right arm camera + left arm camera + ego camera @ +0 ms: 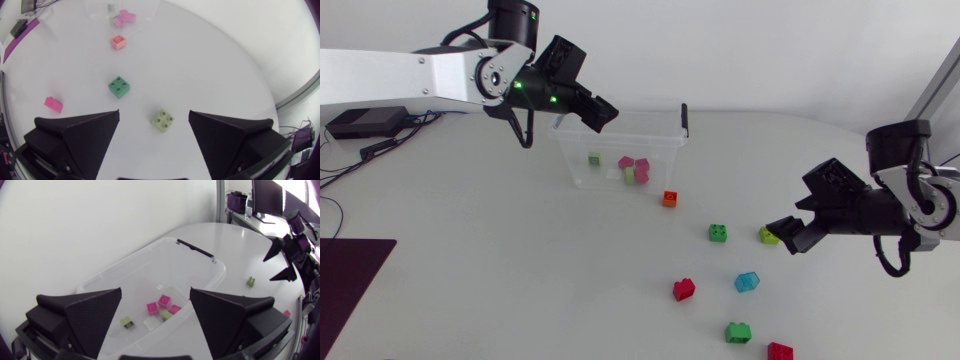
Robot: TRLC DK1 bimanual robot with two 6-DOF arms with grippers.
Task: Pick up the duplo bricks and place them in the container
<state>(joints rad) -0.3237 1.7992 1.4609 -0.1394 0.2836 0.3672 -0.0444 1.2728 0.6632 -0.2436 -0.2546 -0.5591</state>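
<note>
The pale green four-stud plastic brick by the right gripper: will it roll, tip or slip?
The pale green four-stud plastic brick looks rigid and sits flat, studs up, so it probably won't roll or tip. Its smooth faces may slide on the white table if one finger of the open right gripper touches first. Lying askew to the fingers, it may twist.

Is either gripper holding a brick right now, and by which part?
Nothing is held. The left gripper is open and empty over the container; the right gripper is open over the lime brick, not touching it.
</note>
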